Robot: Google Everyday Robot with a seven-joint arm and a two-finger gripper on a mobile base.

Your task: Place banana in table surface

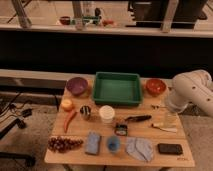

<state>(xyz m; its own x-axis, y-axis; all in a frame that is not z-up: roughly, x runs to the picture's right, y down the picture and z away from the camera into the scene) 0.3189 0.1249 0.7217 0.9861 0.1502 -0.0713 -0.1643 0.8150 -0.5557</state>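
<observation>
The banana is a slim, pale cream fruit lying flat on the right side of the light tan table surface, just above the black phone. My gripper hangs from the white arm at the table's right edge. It is directly over the banana. I cannot tell whether it touches the fruit.
A green tray stands at the back centre between a purple bowl and an orange-red bowl. On the left lie a round fruit, a chili pepper and grapes. Cups, a black-handled tool, a sponge and a grey cloth fill the middle.
</observation>
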